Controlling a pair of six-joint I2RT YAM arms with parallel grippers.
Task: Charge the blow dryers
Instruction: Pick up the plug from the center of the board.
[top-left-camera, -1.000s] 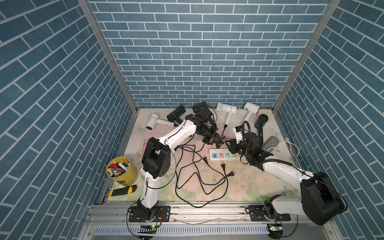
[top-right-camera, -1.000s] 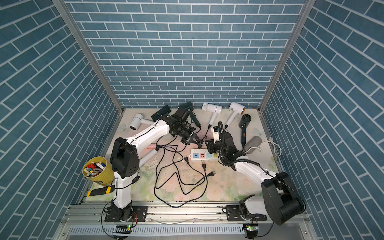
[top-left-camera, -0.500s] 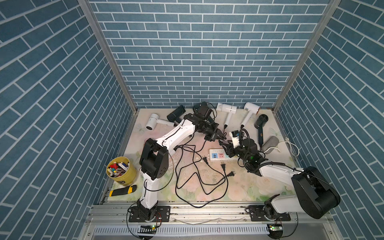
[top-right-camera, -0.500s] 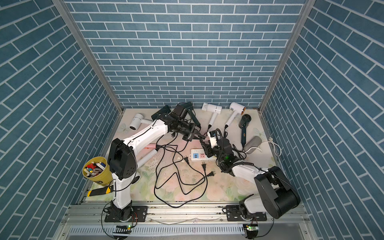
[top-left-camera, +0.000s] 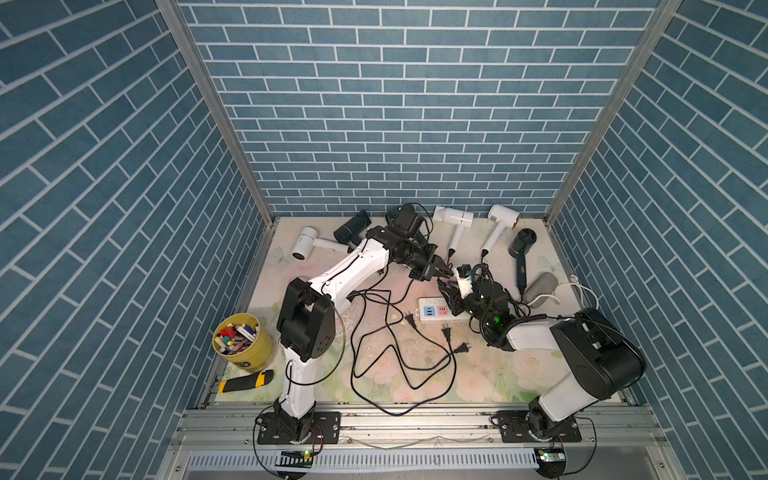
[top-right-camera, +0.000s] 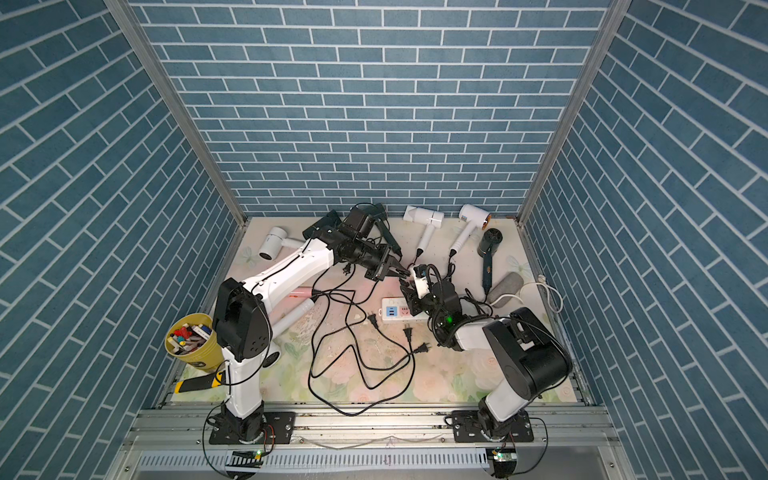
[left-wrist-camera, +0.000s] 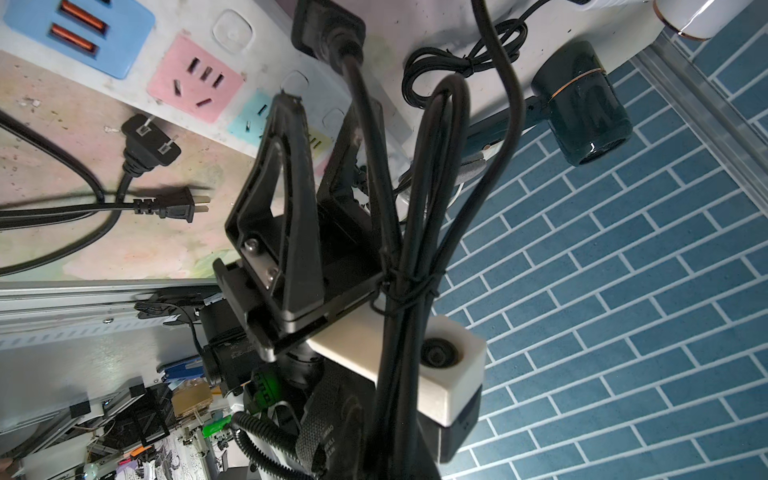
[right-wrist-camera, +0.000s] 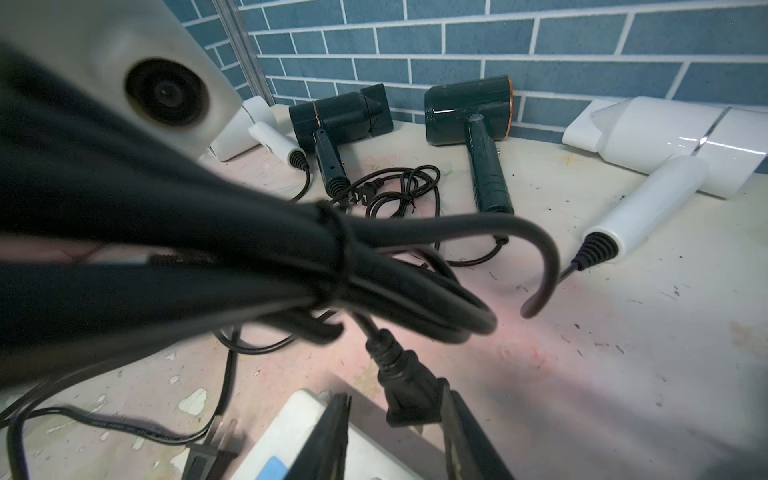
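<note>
My right pincer (right-wrist-camera: 397, 392) has swung in over the power strip (top-left-camera: 436, 311), jaws apart around the plug (right-wrist-camera: 409, 399) dangling from the cord bundle (right-wrist-camera: 332, 257) my left pincer (top-left-camera: 444, 272) clamps. The blow dryers (top-left-camera: 457, 216) lie beyond the strip; plugging in looks near.

Notebook entry, my near left corner: a yellow tub (top-left-camera: 249, 359) (top-right-camera: 199, 358) stands upright, full of markers, with a yellow-and-black hand tool (top-left-camera: 245, 382) (top-right-camera: 197, 383) lying flat just in front of it. Mid-mat lies a long white power strip (top-left-camera: 434, 311) (top-right-camera: 395, 312) (left-wrist-camera: 195, 79) with blue, pink, teal and yellow panels. On my far right, a grey rounded cylinder (top-left-camera: 540, 286) (top-right-camera: 505, 289) lies on its side, with a white cable (top-left-camera: 586, 291) (top-right-camera: 550, 293) looping beside it.
</note>
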